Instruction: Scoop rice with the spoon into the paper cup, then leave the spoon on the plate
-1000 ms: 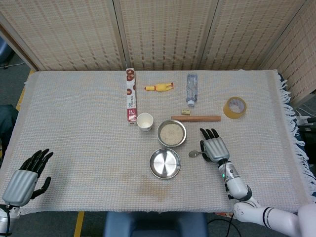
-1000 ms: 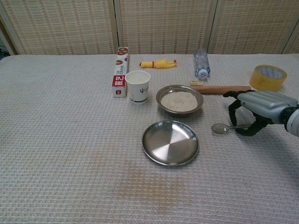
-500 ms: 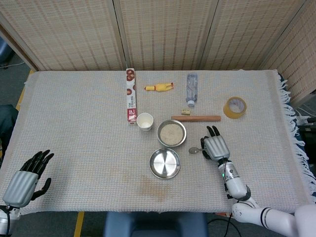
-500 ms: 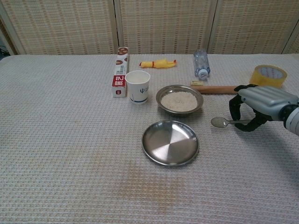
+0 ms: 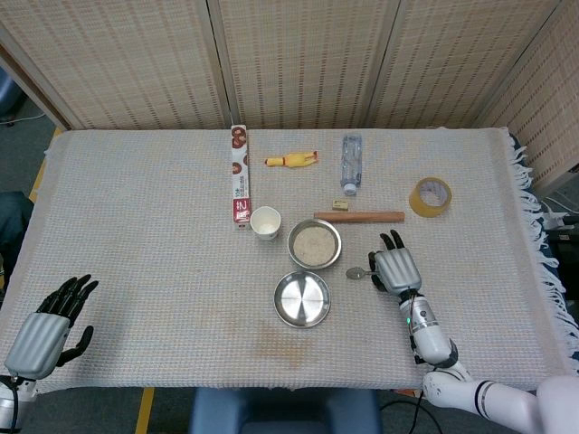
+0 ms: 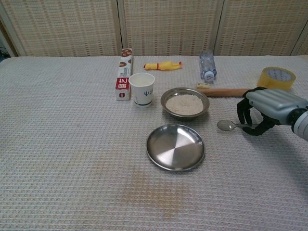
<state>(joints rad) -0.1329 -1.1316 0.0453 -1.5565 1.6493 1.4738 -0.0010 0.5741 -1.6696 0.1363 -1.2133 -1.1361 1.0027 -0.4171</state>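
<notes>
While the left hand (image 5: 41, 327) is kept at the near left corner of the surface (image 5: 136, 235), fingers spread and nothing held, none of the task's things lie within its reach. Further right, the paper cup (image 6: 142, 88) is seen upright just beside a long red-and-white box (image 6: 124, 73); it is judged light and easily tipped or crushed, so rice should be poured in without the rim being pushed. Next comes the bowl of rice (image 6: 185, 102), steel and likely stable, with the empty steel plate (image 6: 175, 146) just in front of it; its smooth face may let a spoon slide when set down. To the right, the spoon (image 6: 231, 126) is found with its bowl toward the rice and its handle running under the right hand (image 6: 267, 109). It is judged stiff, light and slippery, best taken along the handle. The right hand's fingers are curled down over the handle, and the spoon appears pinched.

A coarse woven cloth covers the surface and should give some grip. Behind are a yellow toy (image 5: 291, 160), a bottle (image 5: 351, 163), a wooden rod (image 5: 359, 216) and a tape roll (image 5: 431, 196); woven screens (image 5: 298, 59) close the room.
</notes>
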